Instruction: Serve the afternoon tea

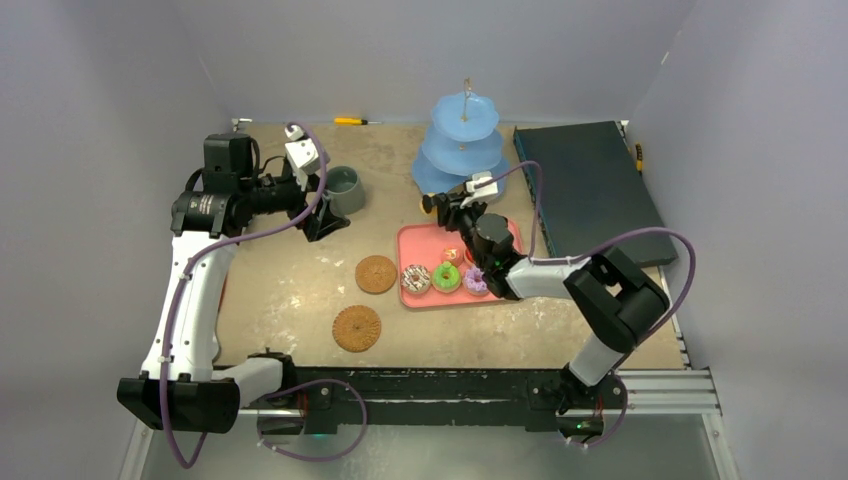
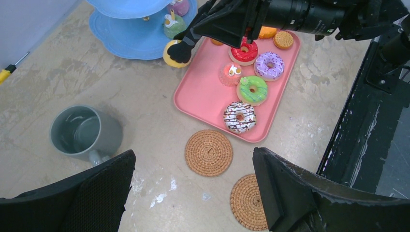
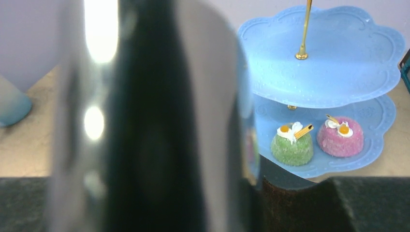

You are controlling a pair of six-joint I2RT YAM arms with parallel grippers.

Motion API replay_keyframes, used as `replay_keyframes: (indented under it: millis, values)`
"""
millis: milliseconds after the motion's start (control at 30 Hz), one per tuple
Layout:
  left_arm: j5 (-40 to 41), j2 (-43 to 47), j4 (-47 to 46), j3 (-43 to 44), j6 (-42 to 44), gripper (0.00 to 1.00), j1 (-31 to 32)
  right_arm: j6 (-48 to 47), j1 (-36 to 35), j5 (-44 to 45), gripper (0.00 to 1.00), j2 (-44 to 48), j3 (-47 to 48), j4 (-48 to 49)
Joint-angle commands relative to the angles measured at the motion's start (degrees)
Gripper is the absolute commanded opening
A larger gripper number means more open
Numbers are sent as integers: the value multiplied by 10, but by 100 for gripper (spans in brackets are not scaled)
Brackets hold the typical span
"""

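We hold squeeze steady: right gripper pinches black tongs clamping yellow cake, lower onto bottom tier of blue stand; left gripper spread

Blurred tongs across blue stand

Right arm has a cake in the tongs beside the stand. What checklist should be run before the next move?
1. Yellow cake pinched in the black tongs: ok.
2. Right gripper shut on the tongs: ok.
3. Bare room on the lowest tier of the blue stand, near the green cupcake and pink cupcake: ok.
4. Left gripper open, empty, away from the stand: ok.
5. Grey-green mug on a woven coaster: not ok; it stands on the table and both coasters are bare.
6. Cake high enough to pass over the tier's rim: cannot tell.
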State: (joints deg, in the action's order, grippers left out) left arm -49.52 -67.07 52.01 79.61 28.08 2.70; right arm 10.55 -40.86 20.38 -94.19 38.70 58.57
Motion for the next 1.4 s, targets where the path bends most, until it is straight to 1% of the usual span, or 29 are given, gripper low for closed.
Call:
replay_keyframes:
  millis: [0, 333, 833, 1000, 1067, 1233, 1367]
  values:
    - [-7, 1, 5, 25, 4, 91, -2, -14, 0, 34, 40, -34, 43, 41]
    - [-10, -2, 10, 23, 12, 90, -2, -15, 10, 70, 39, -105, 97, 70]
    - [-12, -8, 14, 16, 20, 90, -2, 43, 19, 148, 38, -138, 88, 120]
    - [-14, -9, 13, 12, 20, 90, -2, 52, 23, 162, 39, -154, 101, 128]
    - [-14, -8, 14, 12, 20, 90, -2, 56, 23, 170, 40, -164, 107, 129]
    - [-11, -8, 14, 12, 21, 90, -2, 61, 24, 173, 47, -183, 122, 129]
    - [-13, -9, 12, 10, 20, 90, -2, 55, 24, 178, 49, -191, 131, 134]
